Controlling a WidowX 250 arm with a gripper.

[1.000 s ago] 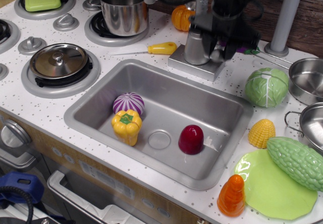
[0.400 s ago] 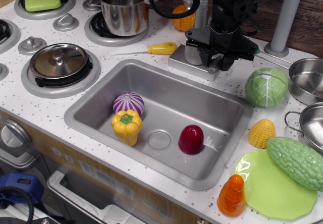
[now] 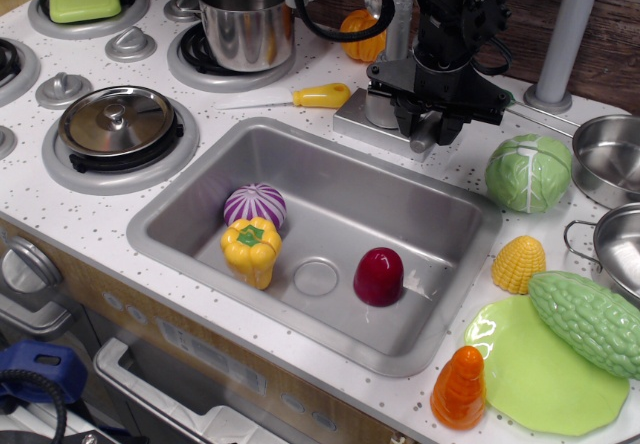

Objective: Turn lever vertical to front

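Note:
The silver faucet stands on its square base [image 3: 358, 118] behind the sink [image 3: 420, 219]. My black gripper [image 3: 428, 132] hangs over the faucet's right side and hides most of its round body. The lever [image 3: 424, 142] shows only as a short silver-grey tip poking out below and between the fingers, pointing toward the sink's back rim. The fingers sit close on either side of it and appear shut on it. The thin spout pipe [image 3: 400, 14] rises behind the arm.
In the sink lie a purple onion [image 3: 254, 205], a yellow pepper [image 3: 250, 249] and a red vegetable [image 3: 378, 276]. A green cabbage [image 3: 528, 172] sits right of the gripper. A yellow-handled knife [image 3: 318, 95] lies left of the faucet. A grey post [image 3: 560, 44] stands at the back right.
The gripper has come down and forward at the faucet's right side. The lever's tip now shows below the fingers, swung toward the sink.

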